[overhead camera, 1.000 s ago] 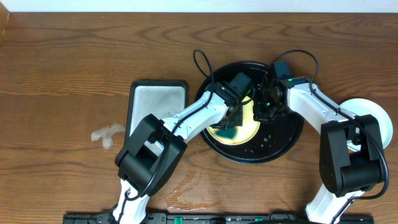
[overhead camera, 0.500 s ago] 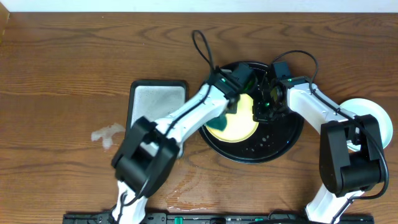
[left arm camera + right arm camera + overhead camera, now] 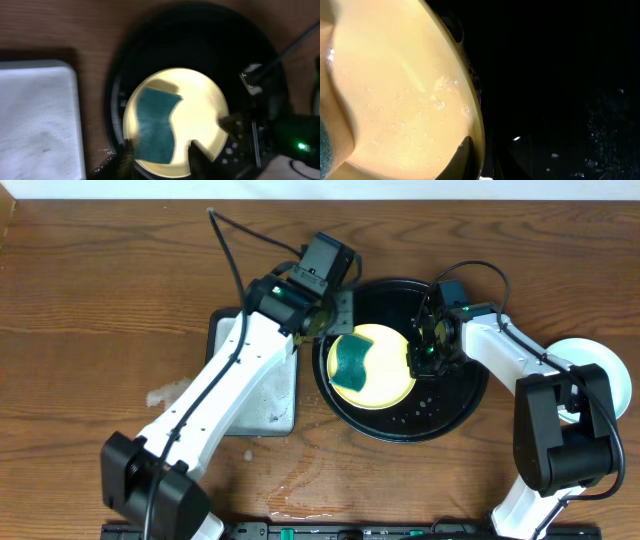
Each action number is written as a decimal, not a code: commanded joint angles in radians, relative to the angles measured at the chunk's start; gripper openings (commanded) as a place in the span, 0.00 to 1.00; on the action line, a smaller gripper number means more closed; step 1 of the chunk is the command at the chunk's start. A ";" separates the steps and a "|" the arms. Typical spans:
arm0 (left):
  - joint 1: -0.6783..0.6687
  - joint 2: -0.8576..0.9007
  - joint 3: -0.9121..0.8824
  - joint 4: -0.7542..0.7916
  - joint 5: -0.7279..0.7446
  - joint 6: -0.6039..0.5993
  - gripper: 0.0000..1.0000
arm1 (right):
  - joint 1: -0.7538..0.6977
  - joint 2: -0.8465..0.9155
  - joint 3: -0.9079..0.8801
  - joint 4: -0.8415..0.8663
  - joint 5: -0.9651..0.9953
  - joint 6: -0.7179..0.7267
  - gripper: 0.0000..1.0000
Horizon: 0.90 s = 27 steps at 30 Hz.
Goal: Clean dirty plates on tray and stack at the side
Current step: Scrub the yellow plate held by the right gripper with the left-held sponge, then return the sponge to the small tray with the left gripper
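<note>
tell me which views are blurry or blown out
overhead: sharp, evenly lit, yellow plate and sponge crisp; left wrist: motion-blurred, plate blown out against the black tray; right wrist: very close, plate soft, tray almost pure black, droplets glinting

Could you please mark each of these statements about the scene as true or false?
1. The green sponge lies on the yellow plate. True.
2. The right tool is at that plate's rim. True.
3. The left tool holds the sponge. False: it is open and holds nothing.
4. The yellow plate is outside the black tray. False: it sits inside it.
</note>
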 commanded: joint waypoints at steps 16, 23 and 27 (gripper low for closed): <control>-0.075 0.453 -0.066 0.066 0.157 0.079 0.33 | -0.010 0.012 -0.012 -0.034 0.067 -0.022 0.10; -0.069 0.407 -0.045 0.045 0.156 0.079 0.07 | -0.010 0.012 -0.012 -0.031 0.067 -0.022 0.10; -0.048 0.300 -0.028 -0.004 0.129 0.079 0.08 | -0.011 0.012 -0.012 -0.031 0.068 -0.022 0.07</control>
